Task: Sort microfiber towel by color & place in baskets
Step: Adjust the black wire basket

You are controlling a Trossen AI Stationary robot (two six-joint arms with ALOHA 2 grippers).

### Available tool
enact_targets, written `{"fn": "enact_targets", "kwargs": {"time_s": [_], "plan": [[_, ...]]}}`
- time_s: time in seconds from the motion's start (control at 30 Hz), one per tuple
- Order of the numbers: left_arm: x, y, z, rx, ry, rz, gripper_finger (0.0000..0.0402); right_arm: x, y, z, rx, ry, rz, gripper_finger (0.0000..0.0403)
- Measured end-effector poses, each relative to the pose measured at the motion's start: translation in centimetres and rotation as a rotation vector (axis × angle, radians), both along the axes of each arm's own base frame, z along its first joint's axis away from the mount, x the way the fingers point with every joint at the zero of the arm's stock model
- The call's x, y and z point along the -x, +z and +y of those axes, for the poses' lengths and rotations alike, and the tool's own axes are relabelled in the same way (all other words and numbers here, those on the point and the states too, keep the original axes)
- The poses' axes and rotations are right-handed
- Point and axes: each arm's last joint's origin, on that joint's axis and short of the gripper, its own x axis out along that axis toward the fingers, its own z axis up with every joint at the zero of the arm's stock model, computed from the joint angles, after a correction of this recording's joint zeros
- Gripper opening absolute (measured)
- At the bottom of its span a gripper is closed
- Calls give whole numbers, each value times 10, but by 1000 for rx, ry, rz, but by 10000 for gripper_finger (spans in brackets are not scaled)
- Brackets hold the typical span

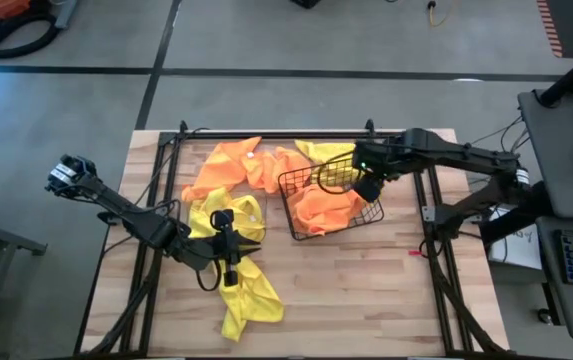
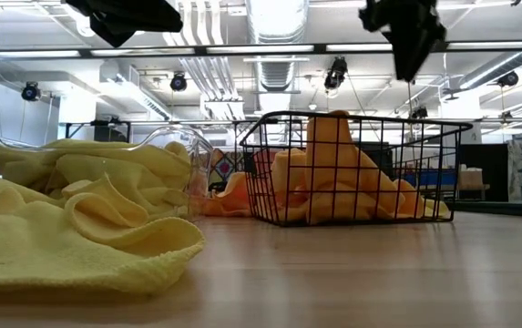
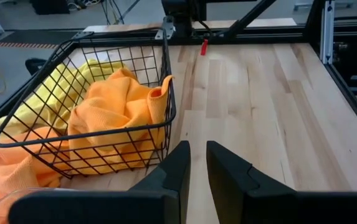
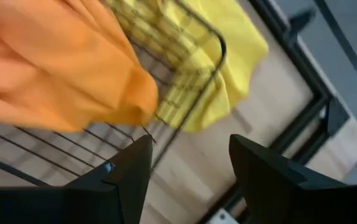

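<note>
The black wire basket (image 1: 331, 203) stands right of the table's middle and holds orange towels (image 3: 119, 109). A clear plastic bin (image 2: 180, 146) left of it holds yellow towels (image 1: 216, 212). Another yellow towel (image 1: 248, 298) lies crumpled on the table near the near edge. More orange towels (image 1: 234, 165) lie on the far side, and a yellow one (image 1: 324, 150) lies behind the wire basket. My left gripper (image 3: 197, 163) hovers by the clear bin, narrowly open and empty. My right gripper (image 4: 187, 165) hangs over the wire basket (image 4: 190, 81), open and empty.
A black metal frame (image 1: 171, 160) runs along the table's left, far and right sides. Bare wood (image 1: 366, 290) lies between the wire basket and the near edge. A small red item (image 3: 204, 46) lies by the right frame rail.
</note>
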Motion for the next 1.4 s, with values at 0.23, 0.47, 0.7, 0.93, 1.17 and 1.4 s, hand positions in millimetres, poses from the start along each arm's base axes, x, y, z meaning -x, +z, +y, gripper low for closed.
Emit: {"fn": "enact_targets", "kwargs": {"time_s": [0.23, 0.47, 0.7, 0.93, 1.17, 1.4], "plan": [[0, 0, 0, 0, 0, 0, 38, 24, -35, 5, -26, -103, 71, 191], [0, 0, 0, 4, 2, -1, 38, 40, -65, 8, -38, -160, 65, 178], [0, 0, 0, 14, 6, -3, 38, 46, -91, 12, -66, -199, 37, 166], [-1, 1, 0, 20, 7, -13, 38, 37, -106, 18, -100, -153, -34, 148], [-1, 4, 0, 25, 9, -21, 38, 32, -100, 34, -189, -115, -78, 127], [-2, 4, 3, 15, 39, -27, 38, 26, -93, 54, -232, -76, -115, 113]]}}
